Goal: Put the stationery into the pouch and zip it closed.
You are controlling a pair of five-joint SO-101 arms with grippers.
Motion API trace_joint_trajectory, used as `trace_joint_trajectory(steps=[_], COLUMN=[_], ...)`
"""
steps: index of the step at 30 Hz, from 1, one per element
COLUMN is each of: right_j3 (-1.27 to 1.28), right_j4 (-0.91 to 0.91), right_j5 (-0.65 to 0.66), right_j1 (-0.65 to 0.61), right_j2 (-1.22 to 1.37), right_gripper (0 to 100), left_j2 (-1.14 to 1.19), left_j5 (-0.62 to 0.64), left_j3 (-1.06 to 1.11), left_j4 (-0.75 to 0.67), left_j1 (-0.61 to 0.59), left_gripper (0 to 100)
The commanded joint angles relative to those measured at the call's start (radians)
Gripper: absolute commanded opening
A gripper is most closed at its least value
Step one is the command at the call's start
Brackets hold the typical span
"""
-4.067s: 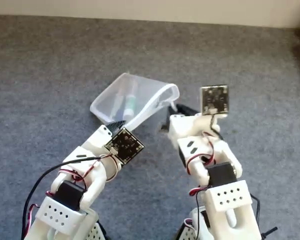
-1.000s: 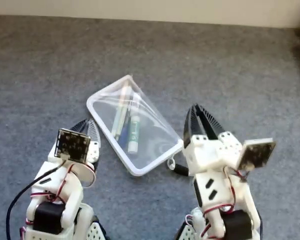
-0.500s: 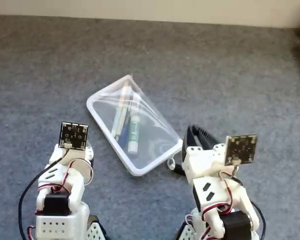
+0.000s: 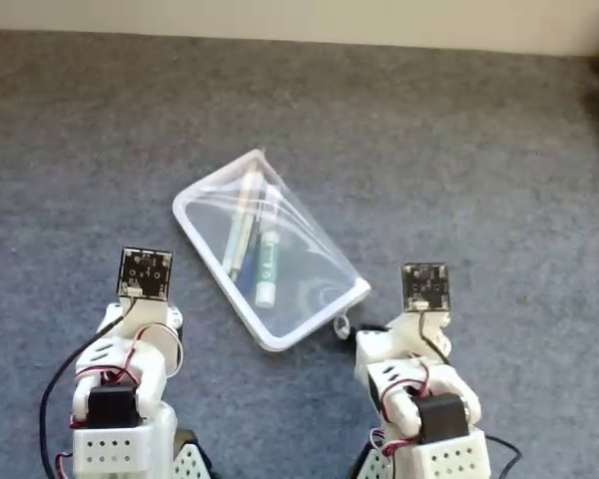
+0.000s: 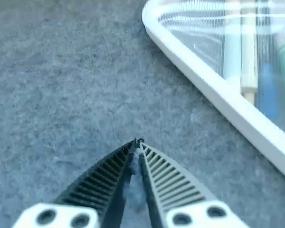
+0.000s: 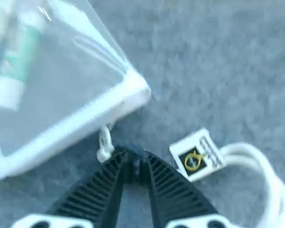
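Viewing the clear pouch [image 4: 314,274] lying flat on the grey surface [image 4: 459,150], pens [image 4: 242,235] and a tube [image 4: 268,264] inside. Pointing the left tool [image 5: 137,142], pinched together, near its white edge. Pointing the right tool [image 6: 135,156], likewise together, just beside the zipper pull [image 6: 104,142].

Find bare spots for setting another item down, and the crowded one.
Bare grey mat lies beyond the pouch toward the far wall and along both sides. Crowded: around the right gripper, with the pouch's corner, zip pull and tag.

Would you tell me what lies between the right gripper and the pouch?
The white zipper pull of the pouch, lying on grey carpet, as the right wrist view shows.
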Motion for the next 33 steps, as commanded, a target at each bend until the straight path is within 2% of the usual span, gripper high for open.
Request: trace_joint_trajectory(steps=[1,7,33], right_j3=[0.082,0.156,0.156], right_j4=[0.004,0.008,0.008], right_j5=[0.018,0.018,0.018], right_j1=[-0.004,-0.004,-0.004], right_j2=[-0.008,-0.008,-0.008], right_gripper=[2.9,2.9,2.9], left_j2=[-0.01,-0.01,-0.01], left_j5=[0.006,0.006,0.006], left_j3=[0.021,0.021,0.021], left_j4=[0.071,0.203,0.204], left_j1=[-0.012,-0.013,-0.012], left_gripper=[3,3,3])
